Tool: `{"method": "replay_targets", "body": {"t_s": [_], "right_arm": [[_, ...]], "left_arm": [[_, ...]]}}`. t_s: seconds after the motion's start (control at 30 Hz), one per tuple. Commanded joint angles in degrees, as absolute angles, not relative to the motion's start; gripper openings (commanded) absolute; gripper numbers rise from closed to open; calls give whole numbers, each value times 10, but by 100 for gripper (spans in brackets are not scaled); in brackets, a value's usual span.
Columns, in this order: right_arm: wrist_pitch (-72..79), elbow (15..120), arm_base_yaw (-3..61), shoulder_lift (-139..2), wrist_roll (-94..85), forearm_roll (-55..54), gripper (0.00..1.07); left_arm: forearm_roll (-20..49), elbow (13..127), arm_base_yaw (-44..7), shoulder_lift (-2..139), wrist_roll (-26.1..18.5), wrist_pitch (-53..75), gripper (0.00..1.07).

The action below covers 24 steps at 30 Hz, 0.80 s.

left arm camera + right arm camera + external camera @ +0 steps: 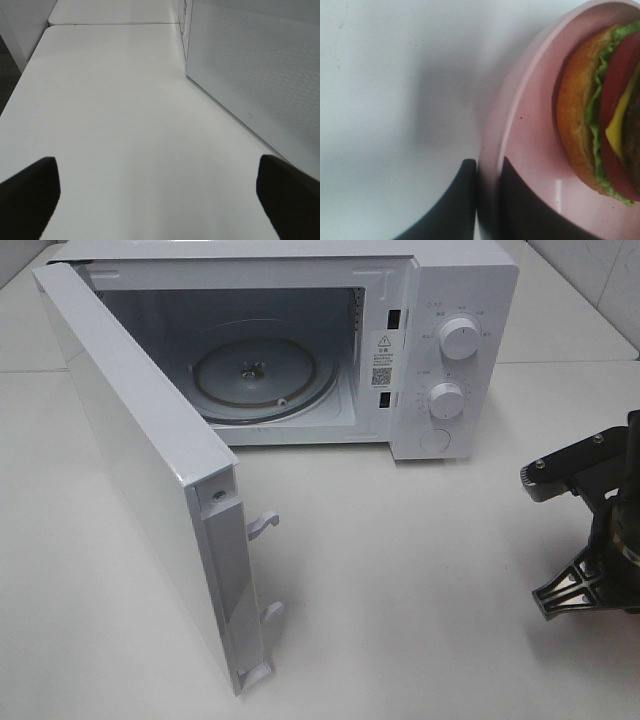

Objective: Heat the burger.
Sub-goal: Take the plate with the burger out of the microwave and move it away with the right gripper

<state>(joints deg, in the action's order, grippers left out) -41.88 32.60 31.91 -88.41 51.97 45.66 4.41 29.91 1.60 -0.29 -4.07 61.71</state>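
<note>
Only the right wrist shows the right claw point(487, 200) pinching the burger's point(605, 110) plate point(530, 130).

One microwave point(300, 350), one burger point(605, 120), one plate point(530, 150), two knobs point(459, 337).

R wrist view: right gripper point(489, 200) is clamped on the rim of a pink plate point(530, 140), one dark finger point(455, 205) outside the rim, the other inside on the plate's surface. The burger point(600, 115) sits on the plate w/ browned bun, green lettuce, red tomato slice and yellow cheese showing; partly cut off at the frame edge. White table point(385, 100) beside the plate, w/ a soft shadow next to the rim.
</note>
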Motion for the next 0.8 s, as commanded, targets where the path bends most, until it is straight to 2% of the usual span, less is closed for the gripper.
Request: {"method": "replay_targets", "body": {"t_s": [0.03, 0.23, 0.5, 0.57, 0.67, 0.73, 0.77, 0.8], "right_arm": [[-435, 351, 285, -918, 545, 488, 1], [-414, 376, 239, -963, 568, 488, 3], [-412, 397, 226, -980, 567, 479, 8], [-412, 409, 226, -980, 556, 473, 16], [-412, 413, 227, -980, 551, 466, 20], [-408, 426, 227, -974, 510, 431, 37], [-408, 426, 227, -974, 510, 431, 37], [-408, 429, 227, -971, 497, 418, 41]], "left_arm": [[43, 297, 17, -5, -38, 614, 100], [43, 297, 17, -5, -38, 614, 100], [43, 297, 17, -5, -38, 614, 100], [43, 297, 17, -5, -38, 614, 100], [43, 297, 17, -5, -38, 614, 100], [43, 297, 17, -5, -38, 614, 100], [43, 297, 17, -5, -38, 614, 100], [43, 297, 17, -5, -38, 614, 100]]}}
